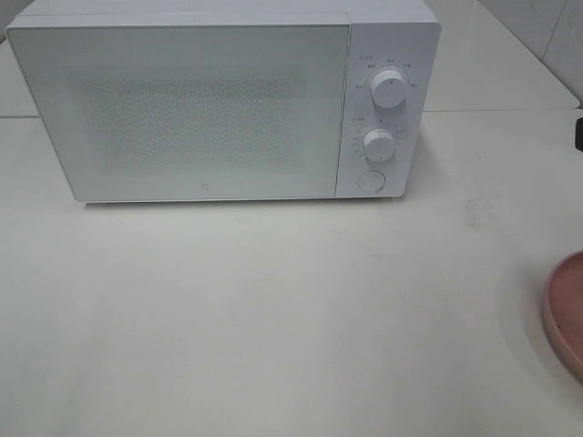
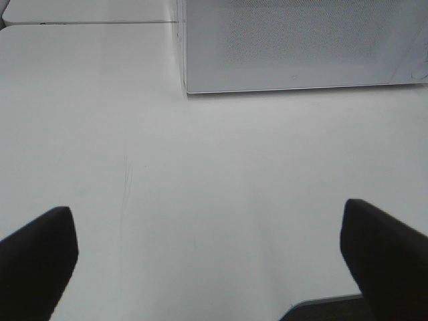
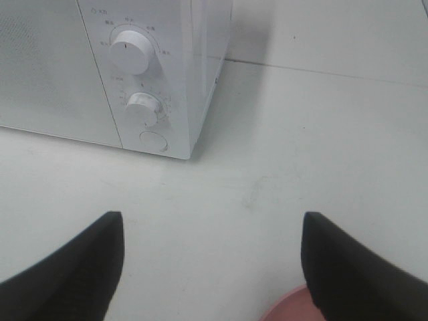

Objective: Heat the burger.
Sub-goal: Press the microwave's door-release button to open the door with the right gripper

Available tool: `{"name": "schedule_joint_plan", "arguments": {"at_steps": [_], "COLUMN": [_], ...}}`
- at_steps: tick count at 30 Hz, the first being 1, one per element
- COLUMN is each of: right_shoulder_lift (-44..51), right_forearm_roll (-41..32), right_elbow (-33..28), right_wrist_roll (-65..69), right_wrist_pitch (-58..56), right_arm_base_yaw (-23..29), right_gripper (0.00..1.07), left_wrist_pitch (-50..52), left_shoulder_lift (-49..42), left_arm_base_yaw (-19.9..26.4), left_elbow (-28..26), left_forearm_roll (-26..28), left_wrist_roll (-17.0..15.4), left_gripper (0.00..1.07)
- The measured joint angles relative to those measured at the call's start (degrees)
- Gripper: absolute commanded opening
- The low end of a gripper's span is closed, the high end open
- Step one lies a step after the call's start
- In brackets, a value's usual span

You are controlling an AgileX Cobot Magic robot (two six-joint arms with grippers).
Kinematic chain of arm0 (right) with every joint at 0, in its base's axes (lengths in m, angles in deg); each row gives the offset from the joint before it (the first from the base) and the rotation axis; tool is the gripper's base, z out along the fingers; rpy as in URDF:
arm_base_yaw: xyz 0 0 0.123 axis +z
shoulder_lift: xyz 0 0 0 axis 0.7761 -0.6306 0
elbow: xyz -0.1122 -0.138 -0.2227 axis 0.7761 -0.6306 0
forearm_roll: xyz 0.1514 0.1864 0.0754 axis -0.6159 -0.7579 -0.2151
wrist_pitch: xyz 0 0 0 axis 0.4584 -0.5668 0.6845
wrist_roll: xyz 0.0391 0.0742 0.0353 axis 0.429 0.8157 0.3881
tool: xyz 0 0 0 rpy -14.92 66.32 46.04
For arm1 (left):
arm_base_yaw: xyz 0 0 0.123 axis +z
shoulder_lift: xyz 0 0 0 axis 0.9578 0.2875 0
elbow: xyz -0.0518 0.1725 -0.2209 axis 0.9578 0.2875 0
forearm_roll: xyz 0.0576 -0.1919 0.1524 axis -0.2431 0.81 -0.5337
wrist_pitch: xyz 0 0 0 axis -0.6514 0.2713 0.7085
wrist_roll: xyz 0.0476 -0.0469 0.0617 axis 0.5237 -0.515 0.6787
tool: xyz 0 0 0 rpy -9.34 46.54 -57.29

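microwave (image 1: 191,100): door shut, you cannot see inside | pink plate (image 1: 567,309): far right, visible part bare | burger: in no view, so its direction from the jaws cannot be told | right gripper (image 3: 212,227): jaws spread, empty, well above the table, nearer the dials (image 3: 132,53) | left gripper (image 2: 207,221): jaws wide, empty; your left wrist view lacks the plate

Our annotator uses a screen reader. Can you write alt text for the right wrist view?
The right gripper hangs open, its dark fingers empty above a white table. Ahead stands a white microwave, door shut, showing two knobs and a round button; the edge of a pink plate peeks out by one finger.
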Motion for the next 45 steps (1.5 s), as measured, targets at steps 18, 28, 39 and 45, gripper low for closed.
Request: {"name": "schedule_joint_plan", "arguments": {"at_steps": [18, 28, 39, 45], "right_shoulder_lift": [-17.93, -25.44, -37.18, -42.28], "right_forearm_roll": [0.00, -0.97, -19.82, -30.31], "right_elbow": [-6.02, -12.78, -18.45, -18.45], "right_wrist_roll": [1.03, -0.80, -14.04, -17.19], "right_wrist_pitch": [31.34, 52.65, 72.14, 78.04], "right_arm_base_yaw": [0.00, 0.00, 13.52, 20.74], "right_gripper": [0.72, 0.72, 0.72, 0.72], "left_wrist_pitch": [0.00, 0.00, 0.00, 0.00], "left_shoulder_lift": [0.00, 0.00, 0.00, 0.00], "left_arm_base_yaw": [0.00, 0.00, 0.00, 0.00], "left_elbow": [0.00, 0.00, 0.00, 0.00], "left_forearm_roll": [0.00, 0.00, 0.00, 0.00], "left_wrist_roll": [0.00, 0.00, 0.00, 0.00], "left_gripper": [1.00, 1.00, 1.00, 1.00]}}
